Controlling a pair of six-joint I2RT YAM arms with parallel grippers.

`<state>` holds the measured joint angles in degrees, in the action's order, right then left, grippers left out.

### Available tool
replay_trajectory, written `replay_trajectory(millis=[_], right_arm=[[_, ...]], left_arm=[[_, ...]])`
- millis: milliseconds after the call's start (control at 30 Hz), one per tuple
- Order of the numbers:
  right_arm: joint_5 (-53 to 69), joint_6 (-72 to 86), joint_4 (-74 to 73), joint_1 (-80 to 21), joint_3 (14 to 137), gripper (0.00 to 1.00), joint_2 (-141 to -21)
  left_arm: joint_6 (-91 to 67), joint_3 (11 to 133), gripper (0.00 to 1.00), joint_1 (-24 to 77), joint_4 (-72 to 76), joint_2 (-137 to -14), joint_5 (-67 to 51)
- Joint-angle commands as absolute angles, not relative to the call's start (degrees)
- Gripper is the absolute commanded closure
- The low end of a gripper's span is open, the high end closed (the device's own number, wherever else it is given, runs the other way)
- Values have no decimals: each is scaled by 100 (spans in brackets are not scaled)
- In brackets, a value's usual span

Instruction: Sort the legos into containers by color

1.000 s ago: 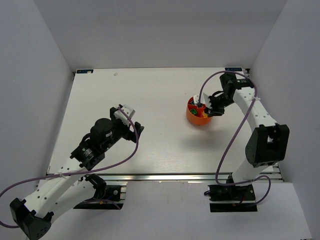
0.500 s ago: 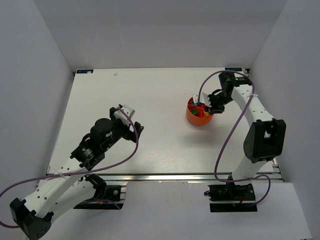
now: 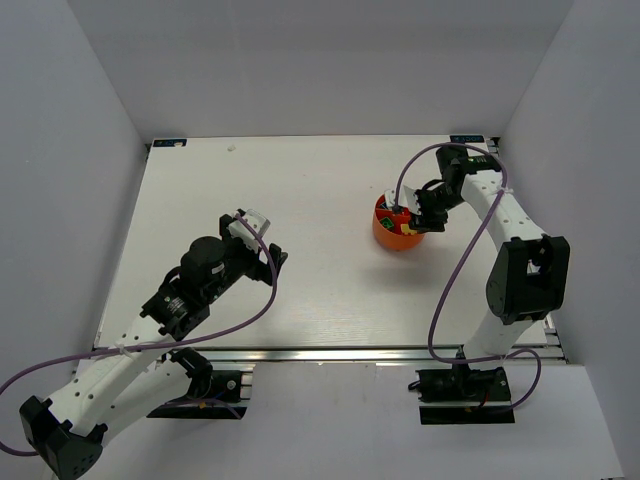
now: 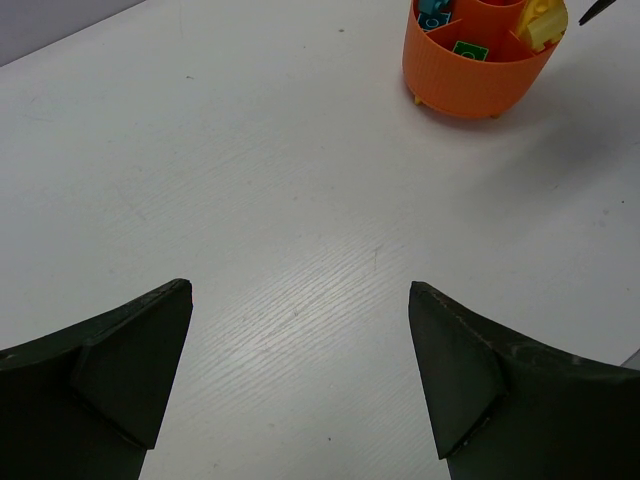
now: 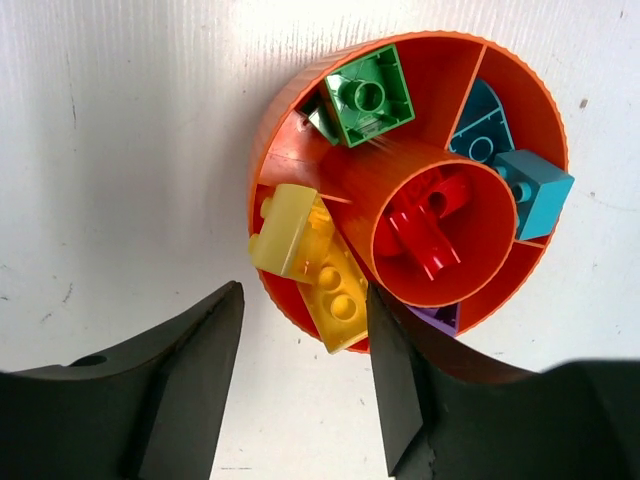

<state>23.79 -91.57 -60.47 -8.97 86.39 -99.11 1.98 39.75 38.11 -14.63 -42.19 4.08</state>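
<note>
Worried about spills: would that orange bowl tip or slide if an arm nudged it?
Probably slide, not tip: the orange bowl looks wide for its height, on short feet on the smooth table. Likely light: thin plastic holding only small bricks.

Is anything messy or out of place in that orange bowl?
Slightly. The yellow bricks are heaped in their compartment and poke over the rim of the bowl, the pale one tilted. A teal brick overhangs the rim on the other side.
</note>
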Motion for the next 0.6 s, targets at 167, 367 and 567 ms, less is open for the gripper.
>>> replay_trajectory(millis=[167, 367, 567], right_arm=[[2610, -9123, -6099, -853, 8657, 42, -9686], [3488, -7777, -5358, -730, 8886, 45, -8967], [1936, -1844, -838, -686, 6630, 11, -7253]], left_arm=[[229, 3893, 2, 3832, -1450, -4104, 466], [202, 3894, 2, 3832, -1450, -4078, 510], [132, 3929, 2, 3832, -1476, -4139, 518]])
